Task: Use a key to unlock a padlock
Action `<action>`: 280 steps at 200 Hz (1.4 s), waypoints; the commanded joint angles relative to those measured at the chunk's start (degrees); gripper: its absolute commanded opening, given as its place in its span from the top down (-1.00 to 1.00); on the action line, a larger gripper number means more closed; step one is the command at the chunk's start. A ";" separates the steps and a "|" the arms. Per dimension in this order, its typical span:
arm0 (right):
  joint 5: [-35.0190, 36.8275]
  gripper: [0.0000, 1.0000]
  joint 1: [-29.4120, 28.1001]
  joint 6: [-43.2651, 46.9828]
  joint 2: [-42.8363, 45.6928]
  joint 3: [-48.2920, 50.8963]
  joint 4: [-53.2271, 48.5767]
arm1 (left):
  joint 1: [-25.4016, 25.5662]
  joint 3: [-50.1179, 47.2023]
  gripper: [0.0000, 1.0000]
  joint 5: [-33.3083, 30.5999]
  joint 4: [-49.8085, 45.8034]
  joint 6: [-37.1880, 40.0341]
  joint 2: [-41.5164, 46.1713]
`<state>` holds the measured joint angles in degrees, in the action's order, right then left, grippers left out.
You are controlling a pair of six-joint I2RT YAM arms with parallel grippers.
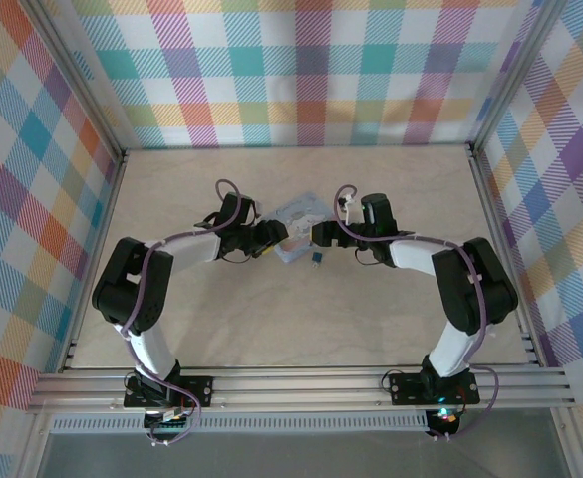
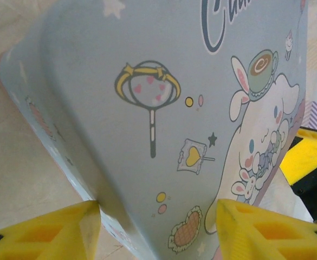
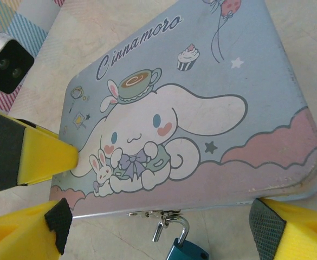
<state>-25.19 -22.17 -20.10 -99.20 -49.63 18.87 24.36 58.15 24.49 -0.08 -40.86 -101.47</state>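
Black-and-white arms [image 1: 151, 344], purple cables [image 1: 219, 189], yellow fingertips [image 2: 50, 233]

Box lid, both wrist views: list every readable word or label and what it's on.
"Cinnamoro": dark script across the top of the pastel box lid, right wrist view.
"C...": the same script in the left wrist view, cut off by the top edge of the picture and unreadable past the first letter.
The padlock shows no readable marking.

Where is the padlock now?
In the right wrist view, the padlock sits at bottom centre, hooked on the latch at the near edge of the cartoon box.
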 commanded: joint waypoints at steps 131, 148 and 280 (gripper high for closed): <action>-8.43 -0.61 1.48 -1.45 6.99 6.23 0.81 | 0.86 3.97 -0.11 -0.82 -10.31 2.02 8.55; -9.67 -0.57 1.43 -2.18 5.22 5.95 1.54 | 0.95 6.33 -0.07 1.36 -9.79 1.29 7.07; -14.17 -0.53 1.34 -0.30 -6.51 1.25 6.18 | 3.81 17.84 0.03 5.23 -9.21 -0.75 -6.03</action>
<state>-36.71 -20.91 -22.22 -104.53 -46.19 24.38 27.49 73.91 29.10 -8.91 -41.34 -106.43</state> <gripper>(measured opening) 0.771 0.487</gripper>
